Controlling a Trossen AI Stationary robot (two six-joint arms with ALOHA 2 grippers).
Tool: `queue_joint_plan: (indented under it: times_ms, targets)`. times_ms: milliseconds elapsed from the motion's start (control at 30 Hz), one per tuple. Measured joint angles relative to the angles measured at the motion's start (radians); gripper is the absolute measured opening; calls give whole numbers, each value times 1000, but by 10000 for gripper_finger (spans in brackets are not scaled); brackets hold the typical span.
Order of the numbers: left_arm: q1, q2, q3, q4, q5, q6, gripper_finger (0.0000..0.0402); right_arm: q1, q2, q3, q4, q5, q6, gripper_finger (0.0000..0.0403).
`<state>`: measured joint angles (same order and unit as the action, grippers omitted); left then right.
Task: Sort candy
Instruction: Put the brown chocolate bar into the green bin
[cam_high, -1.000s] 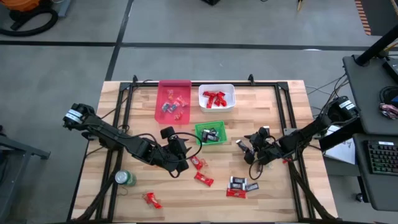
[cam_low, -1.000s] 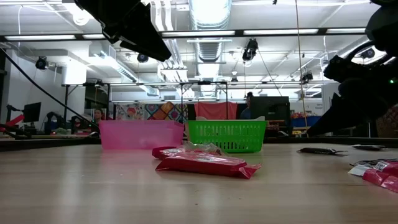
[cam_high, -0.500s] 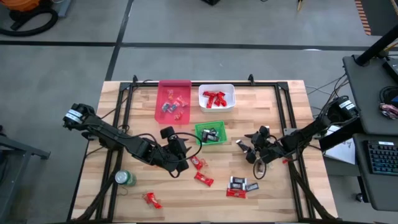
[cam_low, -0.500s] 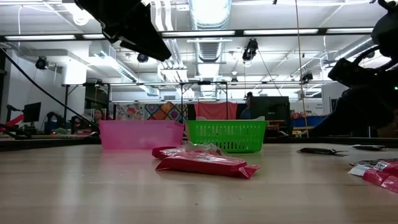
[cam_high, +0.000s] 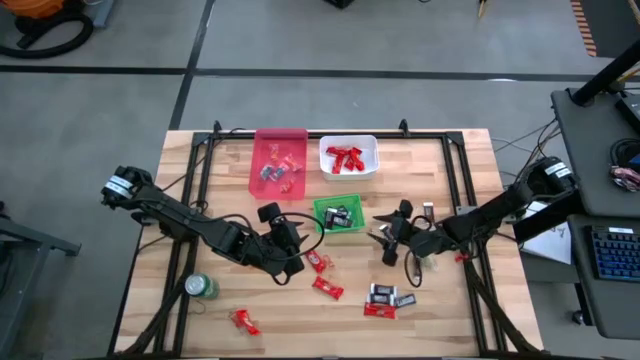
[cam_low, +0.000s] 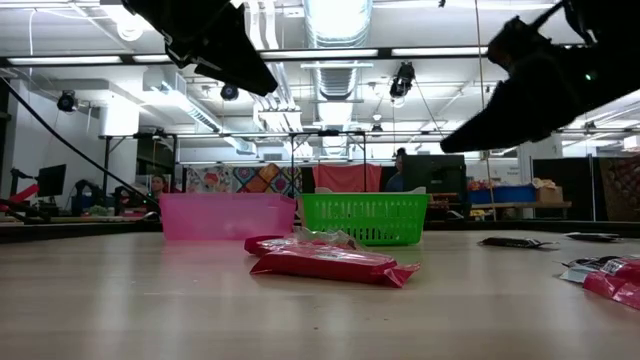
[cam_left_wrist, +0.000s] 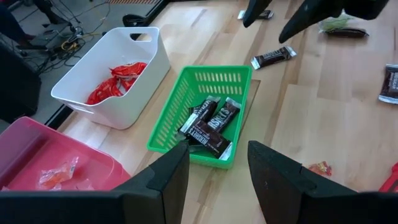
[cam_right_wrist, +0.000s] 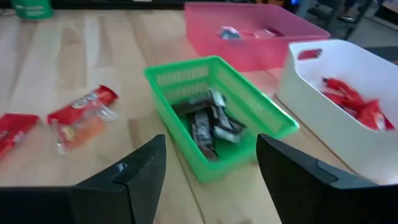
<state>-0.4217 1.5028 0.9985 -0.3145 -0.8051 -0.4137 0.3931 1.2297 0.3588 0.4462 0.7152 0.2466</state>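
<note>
We find the right gripper raised above the table just right of the green basket, fingers partly open and empty. The left gripper waits high over the table left of the loose red sweets, its fingers parted and holding nothing.

The candy is distributed as follows. Dark chocolate bars lie in the green basket. Red-wrapped sweets lie in the white bin. A few small mixed pieces lie in the pink bin. Unsorted pieces lie on the wooden table: two red packets near the left gripper, one red piece by the near edge beside the green can, a dark-and-red cluster below the right gripper, and one dark bar by the right gripper's fingers.

We judge the following risks:

- The basket is light. A descending finger that catches its rim could tip or push it, and the bars would spill.
- The cluster packs dark and red wrappers touching one another. A wide grasp there could lift two kinds at once.
- The flat wrappers may slide away under closing fingers.
- Both arms work close to the table centre, so converging moves could cause contact.
</note>
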Motion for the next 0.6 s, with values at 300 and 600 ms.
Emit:
queue_joint_plan:
  times_ms: [300,600]
  targets:
    - [0,0,0,1,0,12,148,2,205,67,231,-121,-60,237]
    - [-1,0,0,0,1,11,148,8,190,35,95,-55,32,236]
